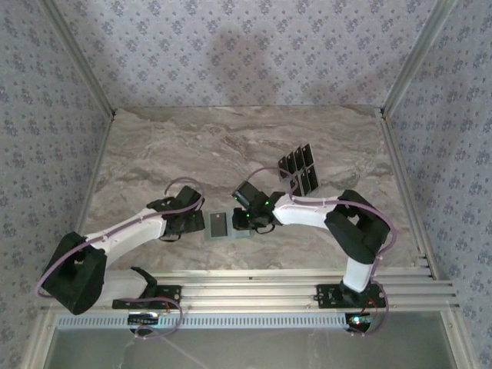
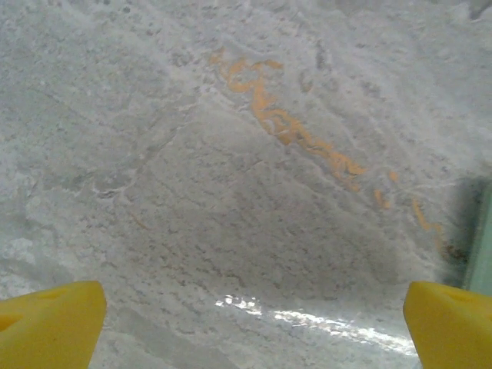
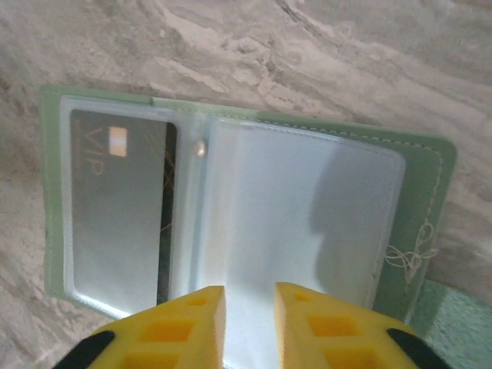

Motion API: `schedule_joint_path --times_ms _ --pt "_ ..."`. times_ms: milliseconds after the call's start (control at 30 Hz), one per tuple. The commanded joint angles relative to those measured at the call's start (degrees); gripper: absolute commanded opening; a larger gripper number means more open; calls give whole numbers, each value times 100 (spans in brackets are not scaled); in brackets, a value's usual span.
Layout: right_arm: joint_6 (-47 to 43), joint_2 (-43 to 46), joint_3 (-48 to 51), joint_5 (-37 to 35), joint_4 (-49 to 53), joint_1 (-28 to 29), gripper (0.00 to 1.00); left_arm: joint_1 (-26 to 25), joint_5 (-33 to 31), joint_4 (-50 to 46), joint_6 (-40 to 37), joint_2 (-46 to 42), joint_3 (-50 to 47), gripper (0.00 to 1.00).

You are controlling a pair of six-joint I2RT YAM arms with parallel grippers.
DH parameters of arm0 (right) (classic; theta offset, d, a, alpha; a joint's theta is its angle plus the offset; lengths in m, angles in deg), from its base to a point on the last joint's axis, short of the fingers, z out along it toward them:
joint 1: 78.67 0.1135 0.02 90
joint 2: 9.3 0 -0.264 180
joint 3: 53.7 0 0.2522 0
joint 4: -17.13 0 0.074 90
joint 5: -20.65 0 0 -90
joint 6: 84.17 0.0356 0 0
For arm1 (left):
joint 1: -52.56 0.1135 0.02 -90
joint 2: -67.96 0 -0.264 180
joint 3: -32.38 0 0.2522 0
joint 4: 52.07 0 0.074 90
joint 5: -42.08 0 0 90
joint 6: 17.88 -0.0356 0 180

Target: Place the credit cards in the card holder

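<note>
The card holder lies open on the marble between my two grippers. In the right wrist view its green cover frames clear plastic sleeves, and one dark credit card marked VIP sits in the left sleeve. My right gripper hovers over the empty right sleeve, its jaws a narrow gap apart with nothing between them. Several more credit cards lie in a block behind the right arm. My left gripper stands wide open over bare marble, just left of the holder's edge.
The marble table is bounded by metal posts and patterned walls on three sides. An aluminium rail runs along the near edge by the arm bases. Open marble lies to the back and left.
</note>
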Motion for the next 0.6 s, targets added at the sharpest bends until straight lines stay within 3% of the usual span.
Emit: schedule_joint_path --times_ms 0,167,567 --pt "-397 213 -364 -156 469 -86 34 -35 143 0 -173 -50 202 100" --pt "-515 45 -514 -86 686 -236 41 -120 188 -31 -133 -93 259 100" --pt "-803 -520 -687 63 696 -272 43 -248 139 -78 -13 -217 256 100"
